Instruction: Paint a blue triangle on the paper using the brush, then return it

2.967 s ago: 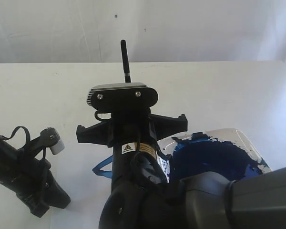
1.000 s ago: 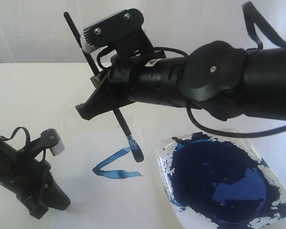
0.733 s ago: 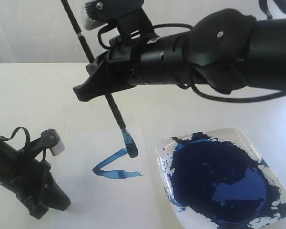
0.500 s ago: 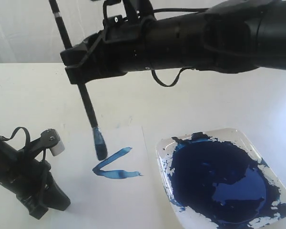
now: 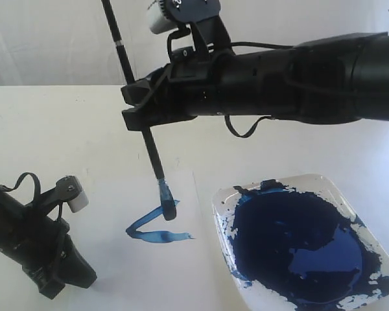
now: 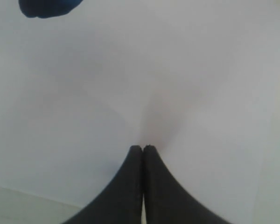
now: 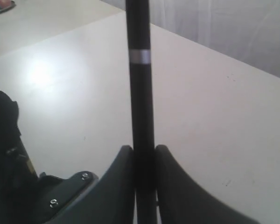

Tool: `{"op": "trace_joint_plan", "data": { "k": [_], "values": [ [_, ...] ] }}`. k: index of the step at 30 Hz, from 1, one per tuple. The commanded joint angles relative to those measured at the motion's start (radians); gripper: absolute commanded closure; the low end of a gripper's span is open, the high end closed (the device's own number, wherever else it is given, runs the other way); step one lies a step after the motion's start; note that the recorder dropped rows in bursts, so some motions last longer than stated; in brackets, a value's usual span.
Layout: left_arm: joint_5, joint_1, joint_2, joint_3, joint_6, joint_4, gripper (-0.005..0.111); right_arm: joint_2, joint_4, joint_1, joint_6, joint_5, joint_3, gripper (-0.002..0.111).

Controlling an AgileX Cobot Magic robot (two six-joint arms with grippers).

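Note:
My right gripper reaches in from the right, shut on the black handle of the brush. The right wrist view shows the handle clamped between both fingers. The brush slants down, and its blue bristle tip hovers above the paper, in front of the right part of the upper stroke. The blue triangle stands as two strokes meeting in a point at the left, open at the right, on the paper. My left gripper is shut and empty over white surface; its arm lies at the lower left.
A white square paint tray with a big dark blue pool sits right of the paper, close to its edge. A dark blue patch shows at the edge of the left wrist view. A white wall backs the table.
The right arm swung the brush left of the strokes, then back right and down; its tip now hovers in front of the upper stroke's right part. The left arm has not moved.

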Motion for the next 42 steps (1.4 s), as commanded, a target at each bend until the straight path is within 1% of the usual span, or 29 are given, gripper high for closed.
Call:
{"op": "trace_joint_plan", "data": {
  "k": [1, 10, 21, 26, 42],
  "values": [
    [0.026, -0.002, -0.006, 0.006, 0.000, -0.002, 0.107, 0.003, 0.010, -0.006, -0.013, -0.046, 0.023, 0.108],
    [0.026, -0.002, -0.006, 0.006, 0.000, -0.002, 0.107, 0.068, 0.010, -0.006, -0.015, -0.055, 0.025, 0.108],
    [0.028, -0.002, -0.006, 0.006, 0.000, -0.002, 0.107, 0.120, 0.035, -0.006, -0.069, -0.080, 0.025, 0.108],
    [0.028, -0.002, -0.006, 0.006, 0.000, -0.002, 0.107, 0.142, 0.055, -0.006, -0.142, -0.082, 0.023, 0.108],
    [0.028, -0.002, -0.006, 0.006, 0.000, -0.002, 0.107, 0.157, 0.055, -0.006, -0.147, -0.079, -0.030, 0.108]
  ]
}}
